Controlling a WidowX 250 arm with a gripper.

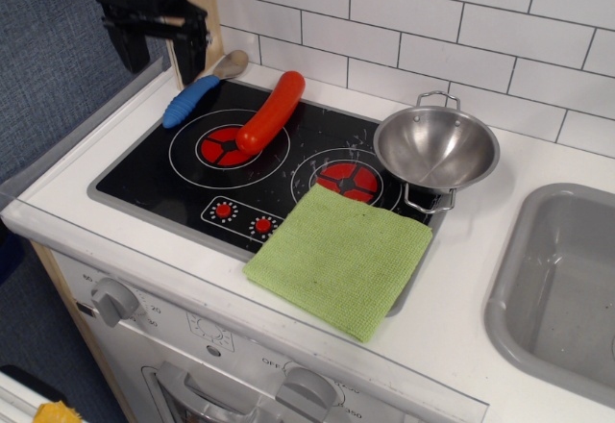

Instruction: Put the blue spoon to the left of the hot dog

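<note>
The blue spoon (191,100) lies at the back left edge of the black hob, its ribbed blue handle towards the front left and its silver bowl towards the wall. The hot dog (271,111) lies just to its right, slanted across the back left burner. My gripper (152,50) hangs open and empty above and to the left of the spoon, apart from it.
A steel two-handled pot (435,146) stands at the hob's right edge. A green cloth (339,256) lies over the hob's front right corner. A grey sink (567,288) is at the far right. A white tiled wall runs behind.
</note>
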